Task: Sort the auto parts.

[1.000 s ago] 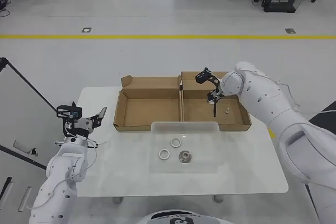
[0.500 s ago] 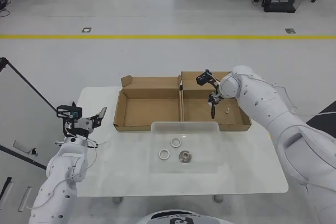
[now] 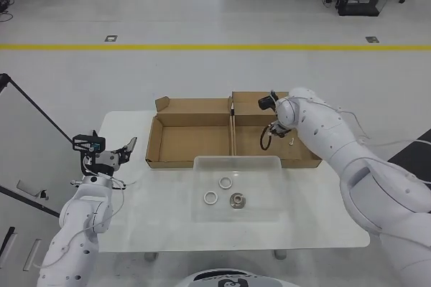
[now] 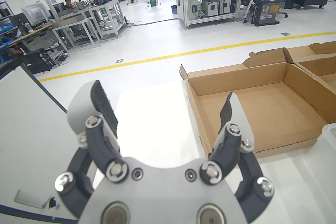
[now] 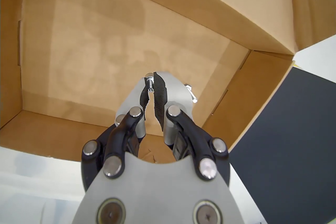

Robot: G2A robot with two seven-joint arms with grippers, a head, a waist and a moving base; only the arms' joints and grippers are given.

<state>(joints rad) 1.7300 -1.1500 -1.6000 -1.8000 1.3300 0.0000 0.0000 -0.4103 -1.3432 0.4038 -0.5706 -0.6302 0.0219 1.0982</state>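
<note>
My right gripper (image 5: 151,78) (image 3: 279,130) hangs over the floor of the right cardboard box (image 3: 305,152), shut on a small threaded silver bolt (image 5: 150,83). Another silver bolt (image 5: 190,94) (image 3: 292,141) lies on that box's floor beside it. The clear plastic bin (image 3: 237,159) in front of the boxes holds two white rings (image 3: 211,197) (image 3: 225,183) and a round metal part (image 3: 237,200). My left gripper (image 4: 164,101) (image 3: 122,153) stands open and empty at the table's left edge, facing the left cardboard box (image 4: 262,107).
The left cardboard box (image 3: 190,143) has a bare floor. Both boxes sit side by side at the back of the white table (image 3: 323,208). A grey board (image 4: 23,130) stands to the left of the table.
My right gripper has shifted left inside the right box, away from the lying bolt, still shut on its bolt. The left arm has not moved.
</note>
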